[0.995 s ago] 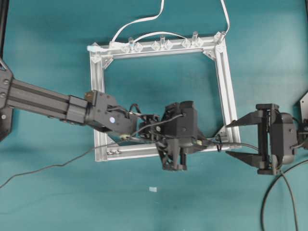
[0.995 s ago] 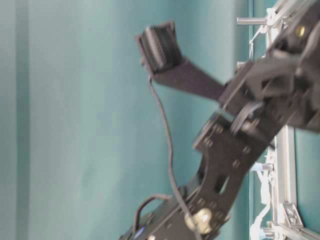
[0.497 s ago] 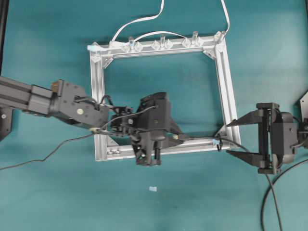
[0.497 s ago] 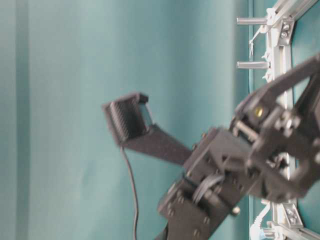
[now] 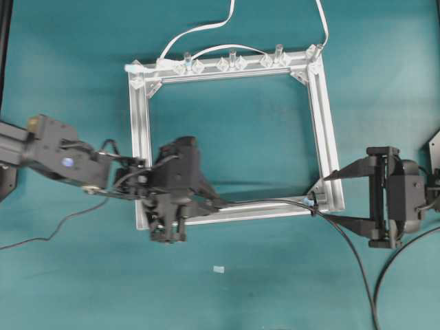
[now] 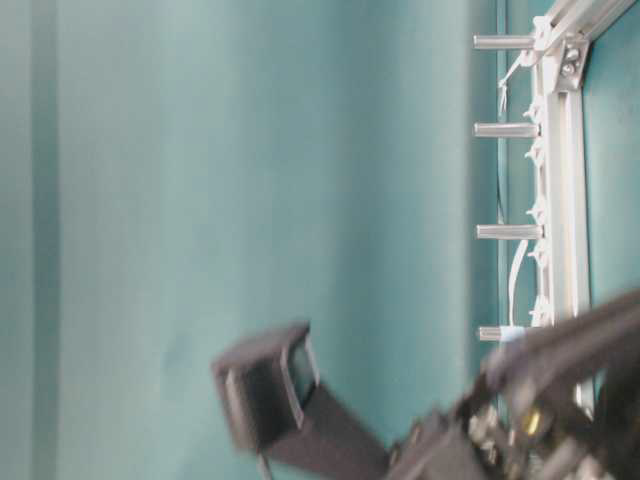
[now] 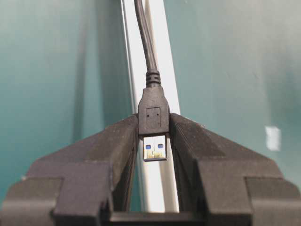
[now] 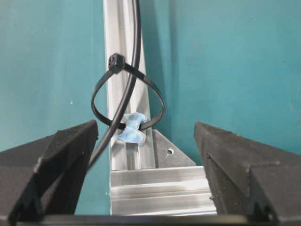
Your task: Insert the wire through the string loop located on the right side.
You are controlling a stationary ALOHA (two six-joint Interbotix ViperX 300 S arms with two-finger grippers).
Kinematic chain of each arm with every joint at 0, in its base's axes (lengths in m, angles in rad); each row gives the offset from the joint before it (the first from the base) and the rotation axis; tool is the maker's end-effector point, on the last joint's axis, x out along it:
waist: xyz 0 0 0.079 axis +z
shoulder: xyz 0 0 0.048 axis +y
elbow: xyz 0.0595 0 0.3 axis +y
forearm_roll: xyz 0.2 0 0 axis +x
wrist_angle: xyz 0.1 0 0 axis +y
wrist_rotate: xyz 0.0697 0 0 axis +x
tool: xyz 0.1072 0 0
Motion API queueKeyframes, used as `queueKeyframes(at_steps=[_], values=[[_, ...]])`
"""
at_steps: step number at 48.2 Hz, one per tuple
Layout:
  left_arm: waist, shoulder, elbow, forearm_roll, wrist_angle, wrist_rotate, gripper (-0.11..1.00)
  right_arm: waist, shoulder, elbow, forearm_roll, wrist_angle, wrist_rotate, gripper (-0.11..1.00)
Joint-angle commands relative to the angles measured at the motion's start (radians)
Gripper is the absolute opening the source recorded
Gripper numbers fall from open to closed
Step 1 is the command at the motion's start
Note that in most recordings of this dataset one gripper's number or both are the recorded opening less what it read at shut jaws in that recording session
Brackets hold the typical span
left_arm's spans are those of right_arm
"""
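Blurred and cut-off parts

In the table-level view the left arm (image 6: 420, 420) was motion-blurred at the bottom edge; the wire (image 5: 357, 268) ran off the overhead view's lower right.

Work surface: a flat teal table top (image 5: 385, 82), matte, evenly lit, with soft shadows only. A square silver frame (image 5: 324, 124) lies flat on it; white cables (image 5: 199, 29) run off the far edge. One small pale scrap (image 5: 218, 269) sits on the cloth near the front.
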Motion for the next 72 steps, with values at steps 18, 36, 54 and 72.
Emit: queueKeyframes(at_steps=[18,36,54,72], values=[[-0.071,-0.225,0.213,0.000,0.011,-0.127,0.22,-0.002,-0.005,-0.005,-0.003,-0.011,0.002,0.91],[-0.077,-0.333,0.330,0.000,0.114,-0.130,0.22,-0.002,-0.002,-0.008,-0.003,-0.011,0.002,0.90],[-0.086,-0.439,0.399,0.000,0.273,-0.181,0.22,-0.002,0.015,-0.012,-0.003,-0.025,0.002,0.90],[-0.094,-0.431,0.405,0.003,0.296,-0.222,0.22,-0.002,0.025,-0.014,-0.003,-0.043,0.002,0.90]])
